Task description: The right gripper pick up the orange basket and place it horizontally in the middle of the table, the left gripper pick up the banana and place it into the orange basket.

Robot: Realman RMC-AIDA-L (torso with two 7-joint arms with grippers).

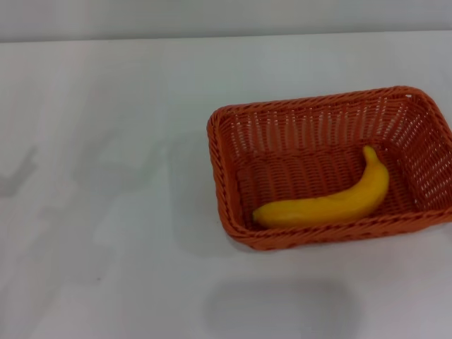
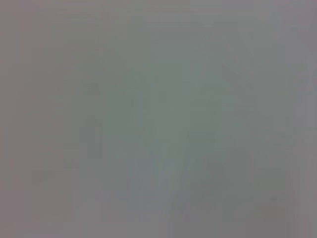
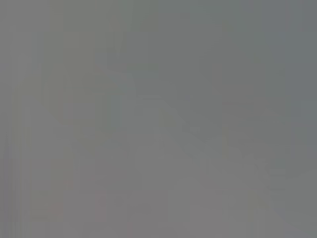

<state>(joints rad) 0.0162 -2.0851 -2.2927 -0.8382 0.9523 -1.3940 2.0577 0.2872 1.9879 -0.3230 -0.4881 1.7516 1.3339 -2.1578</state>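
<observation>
Orange basket (image 1: 318, 134) sat on the white surface (image 1: 106, 176), right of the middle in the head view, with its long side running across the view and its far right corner close to the picture's right edge. Nothing else stood on the surface near it, and nothing lay between it and the open ground on the robot's left. Only soft grey shadows marked that ground: one faint patch at the far left, a paler one just beside the basket's left wall, and a rounded one on the near part of the surface, below the basket. Behind, the surface ended in a straight far edge against a pale wall. Wide bare room lay to the left and in front of the basket; to the right there was almost none before the view ended.

The basket was woven wicker, rectangular, with a braided rim and sloping slatted sides, standing upright on its base with its mouth open upward. Inside it lay the banana (image 1: 328, 203), smooth, glossy yellow and curved, resting on the basket floor along the near wall. Its blunt end pointed toward the near left corner, and its stem end rose toward the right, partway up the inner space.

Neither arm appeared in the head view. Both wrist views gave only a plain grey field, so the jaws of either arm could not be seen, and their state could not be told.
</observation>
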